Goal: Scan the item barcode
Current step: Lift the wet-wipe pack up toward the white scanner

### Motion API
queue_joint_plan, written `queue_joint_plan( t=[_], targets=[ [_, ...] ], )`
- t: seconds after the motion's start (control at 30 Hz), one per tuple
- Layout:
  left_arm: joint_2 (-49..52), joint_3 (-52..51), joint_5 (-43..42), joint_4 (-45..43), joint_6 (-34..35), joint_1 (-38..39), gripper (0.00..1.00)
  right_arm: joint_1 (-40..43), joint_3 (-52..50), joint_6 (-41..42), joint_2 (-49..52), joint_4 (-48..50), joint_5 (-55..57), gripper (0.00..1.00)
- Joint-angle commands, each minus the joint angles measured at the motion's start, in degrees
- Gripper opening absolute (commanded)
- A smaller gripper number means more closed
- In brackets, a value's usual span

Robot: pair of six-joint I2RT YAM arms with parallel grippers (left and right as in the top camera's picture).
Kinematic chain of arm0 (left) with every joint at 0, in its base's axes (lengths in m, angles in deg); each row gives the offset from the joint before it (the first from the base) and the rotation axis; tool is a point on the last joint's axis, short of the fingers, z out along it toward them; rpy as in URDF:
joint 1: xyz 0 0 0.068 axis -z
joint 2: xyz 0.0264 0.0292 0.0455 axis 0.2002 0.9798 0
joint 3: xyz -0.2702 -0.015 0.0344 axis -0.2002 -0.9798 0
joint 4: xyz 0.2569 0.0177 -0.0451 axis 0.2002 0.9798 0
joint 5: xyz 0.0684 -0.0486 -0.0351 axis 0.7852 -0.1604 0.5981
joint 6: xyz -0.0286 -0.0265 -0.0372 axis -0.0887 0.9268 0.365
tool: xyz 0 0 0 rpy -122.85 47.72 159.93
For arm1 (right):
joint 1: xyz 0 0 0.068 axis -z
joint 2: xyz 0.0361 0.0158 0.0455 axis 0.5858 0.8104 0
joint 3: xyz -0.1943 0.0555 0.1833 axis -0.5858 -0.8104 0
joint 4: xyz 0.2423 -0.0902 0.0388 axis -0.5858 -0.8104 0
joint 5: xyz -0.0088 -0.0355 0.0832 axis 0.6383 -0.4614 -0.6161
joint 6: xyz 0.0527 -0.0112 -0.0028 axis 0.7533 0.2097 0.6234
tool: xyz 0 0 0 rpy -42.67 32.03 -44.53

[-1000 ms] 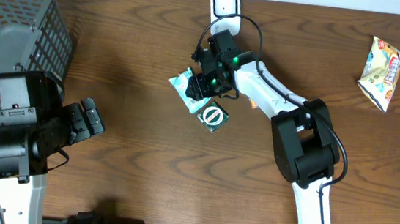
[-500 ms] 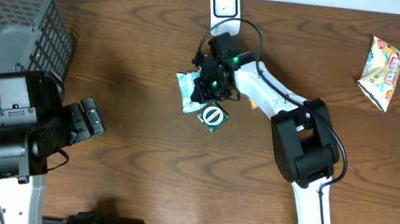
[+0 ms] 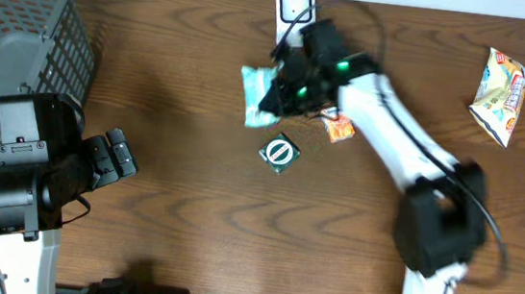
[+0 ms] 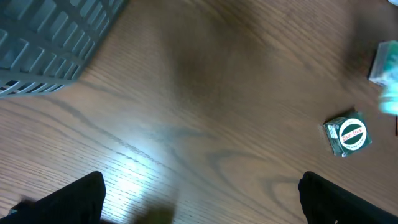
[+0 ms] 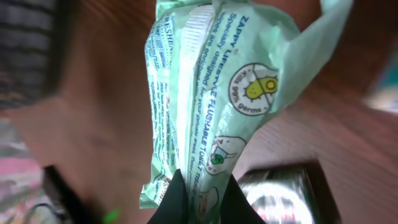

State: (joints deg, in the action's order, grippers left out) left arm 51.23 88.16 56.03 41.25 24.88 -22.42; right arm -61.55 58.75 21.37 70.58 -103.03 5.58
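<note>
Green plastic wipes packet [image 5: 205,93] seems soft and light, best held at its flat end, where the right gripper [image 5: 199,194] is clenched on it, while the left gripper [image 3: 119,155] stands wide apart.

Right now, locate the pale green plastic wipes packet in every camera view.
Overhead: pale green wipes packet top centre, pinched by the right gripper, below-left of the white scanner.
Left wrist: blurred at the right edge.
Right wrist: fills the middle of the frame.
Landmark: small green square packet with a round white logo, below the wipes packet in overhead and left wrist.
</note>
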Motion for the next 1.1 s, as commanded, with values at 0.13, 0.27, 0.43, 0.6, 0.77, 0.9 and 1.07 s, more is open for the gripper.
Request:
queue_joint_plan(
  t=[0.13,0.27,0.43,0.6,0.77,0.9,1.07],
  targets=[
    [0.0,-0.2,0.9,0.0,0.5,-0.3,0.97,3.7,0.6,0.7,-14.5,-5.6,8.2,0.01],
    [0.0,-0.2,0.9,0.0,0.5,-0.3,0.98,6.0,0.6,0.7,-17.6,-6.9,7.8,0.01],
    [0.0,-0.2,0.9,0.0,0.5,-0.3,0.98,8.5,0.5,0.7,-17.8,-8.3,-1.1,0.01],
    [0.0,-0.2,0.9,0.0,0.5,-0.3,0.98,10.5,-0.1,-7.1,-17.7,-8.3,-13.8,0.01],
    [0.0,-0.2,0.9,0.0,0.5,-0.3,0.98,10.9,-0.1,-11.8,-17.7,-8.5,-19.5,0.01],
    [0.0,-0.2,0.9,0.0,0.5,-0.3,0.98,10.9,-0.1,-12.0,-17.7,-9.2,-18.8,0.01],
    [0.0,-0.2,0.9,0.0,0.5,-0.3,0.97,10.9,-0.1,-11.9,-17.7,-8.8,-18.4,0.01]
  ],
)
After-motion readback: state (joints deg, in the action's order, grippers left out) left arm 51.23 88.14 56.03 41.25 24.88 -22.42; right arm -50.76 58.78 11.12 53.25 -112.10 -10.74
